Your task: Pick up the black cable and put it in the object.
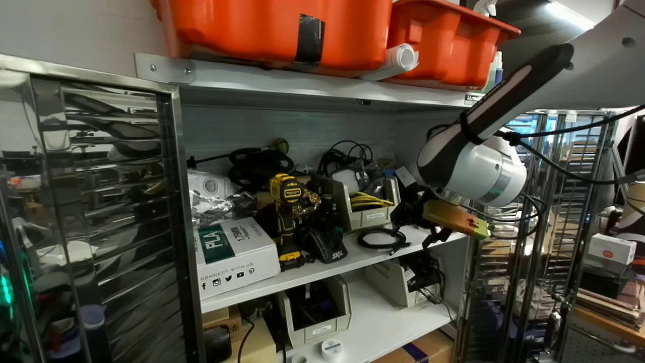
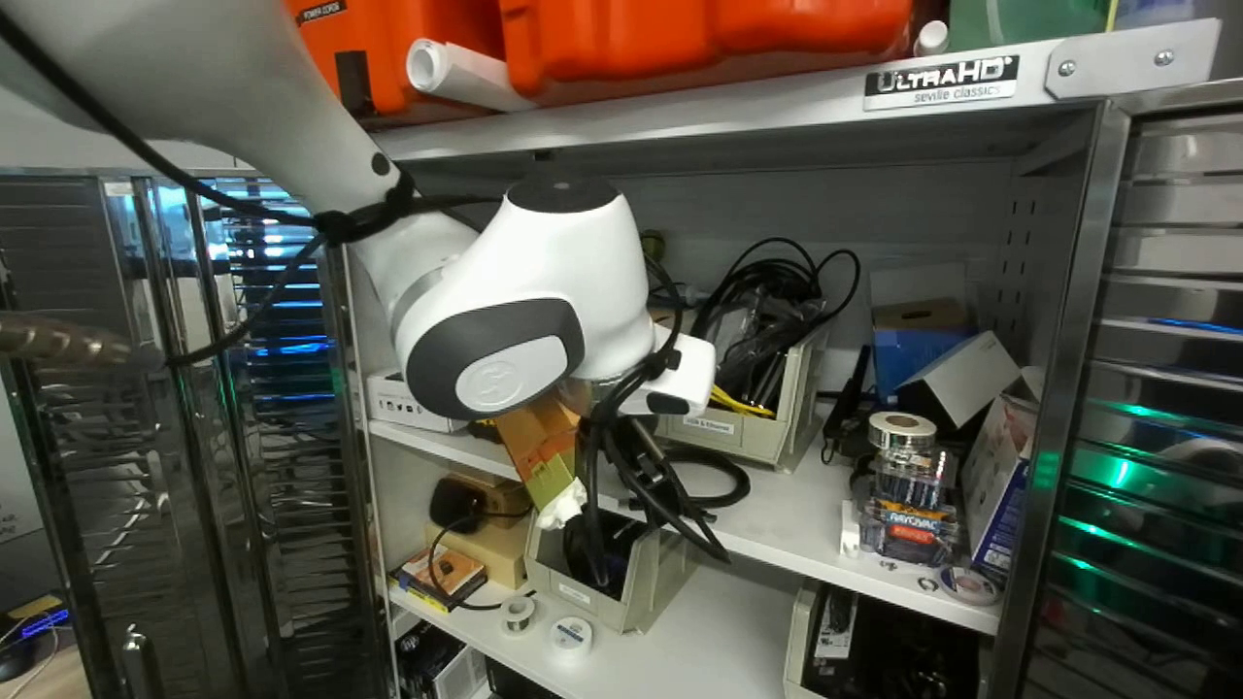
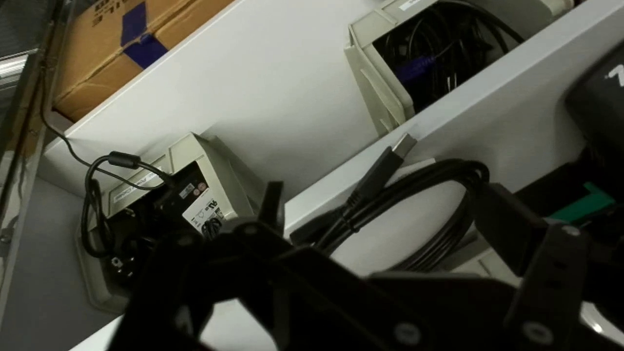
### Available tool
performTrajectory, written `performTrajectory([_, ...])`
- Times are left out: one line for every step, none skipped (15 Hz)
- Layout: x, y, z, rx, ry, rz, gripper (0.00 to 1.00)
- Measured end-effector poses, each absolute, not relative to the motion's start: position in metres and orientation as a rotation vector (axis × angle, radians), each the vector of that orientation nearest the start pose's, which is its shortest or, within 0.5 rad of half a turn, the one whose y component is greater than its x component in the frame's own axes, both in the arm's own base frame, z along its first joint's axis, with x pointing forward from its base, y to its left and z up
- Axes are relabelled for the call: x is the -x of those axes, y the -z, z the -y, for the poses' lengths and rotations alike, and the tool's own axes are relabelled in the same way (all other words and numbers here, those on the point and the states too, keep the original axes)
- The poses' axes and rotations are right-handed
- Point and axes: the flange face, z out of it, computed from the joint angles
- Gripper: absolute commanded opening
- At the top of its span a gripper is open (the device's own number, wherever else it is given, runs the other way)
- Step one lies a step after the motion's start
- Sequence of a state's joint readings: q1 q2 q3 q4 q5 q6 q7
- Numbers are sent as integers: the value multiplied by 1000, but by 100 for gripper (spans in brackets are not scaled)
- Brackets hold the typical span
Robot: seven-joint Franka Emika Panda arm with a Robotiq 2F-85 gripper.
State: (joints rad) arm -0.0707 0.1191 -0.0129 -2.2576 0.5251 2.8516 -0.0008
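In an exterior view, a strip light (image 1: 570,15) glows upper right, a metal door (image 1: 103,212) gleams left; the wrist view is dim.

In an exterior view, glossy orange plastic tubs (image 1: 262,33) line the top of the frame. The door (image 1: 121,212) at left is polished, mirror-like metal; the carton (image 1: 239,257) looks like smooth cardboard, the cream bin (image 1: 359,219) mid-frame matt plastic. In the wrist view I see a smooth, faintly shiny black cable (image 3: 441,170), its plug tip (image 3: 404,145) metal.
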Motion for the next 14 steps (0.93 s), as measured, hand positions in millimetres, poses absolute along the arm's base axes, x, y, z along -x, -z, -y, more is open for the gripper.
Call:
performTrajectory([-565, -358, 76, 2697, 691, -793, 100])
performTrajectory([-567, -358, 80, 2685, 702, -822, 100])
performTrajectory([-570, -358, 83, 2673, 707, -853, 100])
performTrajectory([-572, -357, 87, 2662, 707, -882, 100])
performTrajectory([-574, -357, 90, 2651, 707, -909, 100])
performTrajectory([-576, -356, 93, 2643, 705, -930, 100])
performTrajectory([-579, -356, 95, 2634, 703, -949, 100])
performTrajectory([-582, -356, 96, 2628, 700, -966, 100])
performTrajectory([-584, -356, 97, 2622, 693, -984, 100])
performTrajectory([-588, -355, 97, 2619, 681, -1000, 100])
performTrajectory([-591, -355, 98, 2618, 668, -1018, 100])
performTrajectory([-594, -353, 98, 2618, 648, -1038, 100])
performTrajectory([-596, -351, 99, 2620, 623, -1060, 100])
performTrajectory([-599, -349, 101, 2624, 599, -1081, 100])
